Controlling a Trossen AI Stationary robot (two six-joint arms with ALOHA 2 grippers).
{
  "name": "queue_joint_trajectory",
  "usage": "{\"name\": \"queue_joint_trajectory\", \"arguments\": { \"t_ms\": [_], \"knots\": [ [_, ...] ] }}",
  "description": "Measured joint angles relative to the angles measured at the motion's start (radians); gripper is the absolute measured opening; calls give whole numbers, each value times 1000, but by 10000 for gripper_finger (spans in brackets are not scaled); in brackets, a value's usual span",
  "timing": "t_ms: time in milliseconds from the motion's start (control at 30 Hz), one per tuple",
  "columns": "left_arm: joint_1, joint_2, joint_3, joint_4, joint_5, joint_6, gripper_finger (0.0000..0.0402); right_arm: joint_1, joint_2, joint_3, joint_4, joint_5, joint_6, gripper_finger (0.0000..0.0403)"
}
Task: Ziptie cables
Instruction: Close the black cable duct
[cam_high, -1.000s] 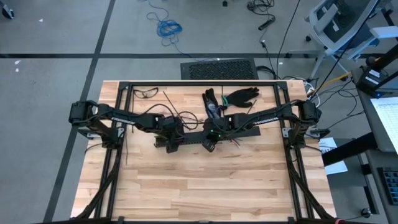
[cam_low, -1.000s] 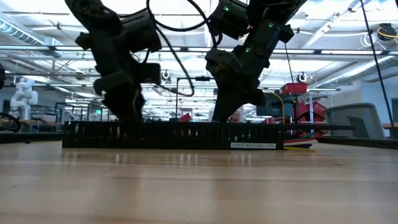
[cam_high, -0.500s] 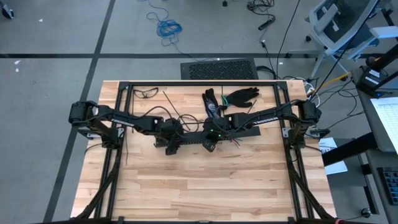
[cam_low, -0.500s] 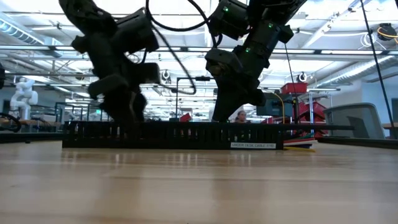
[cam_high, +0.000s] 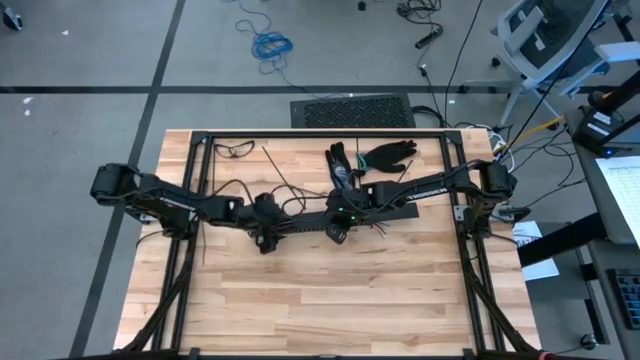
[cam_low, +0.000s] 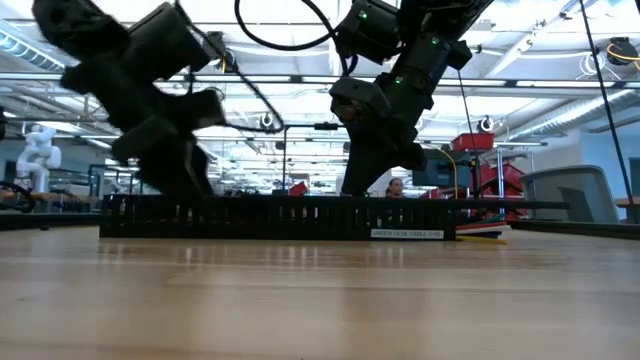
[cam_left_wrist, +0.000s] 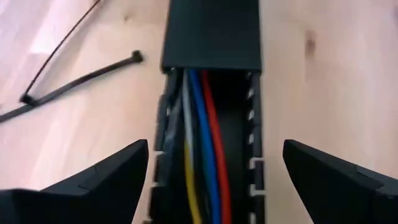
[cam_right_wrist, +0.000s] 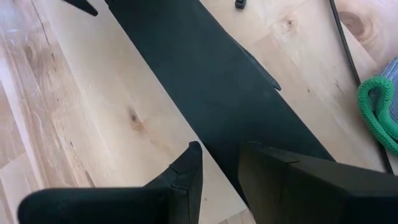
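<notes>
Partly cables (cam_left_wrist: 198, 155) under rail cover (cam_left_wrist: 212, 31), some ends in sight.

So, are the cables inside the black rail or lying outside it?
Inside. The left wrist view shows the cables running along the rail's open channel, under its cover.

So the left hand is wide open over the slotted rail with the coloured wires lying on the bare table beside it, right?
Not quite. The left hand is wide open over the slotted rail, but the coloured wires lie inside the rail's channel, as the left wrist view shows.
</notes>
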Motion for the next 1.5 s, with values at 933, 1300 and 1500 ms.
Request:
{"name": "queue_joint_trajectory", "arguments": {
  "t_ms": [933,1300,1500],
  "knots": [
    [2,100,-148,471,-37,205,302,-1,-1,0,12,0,23,89],
    [2,127,-148,495,-27,158,299,-1,-1,0,13,0,20,89],
    [2,126,-148,491,-30,155,298,-2,-1,0,13,1,16,89]
  ]
}}
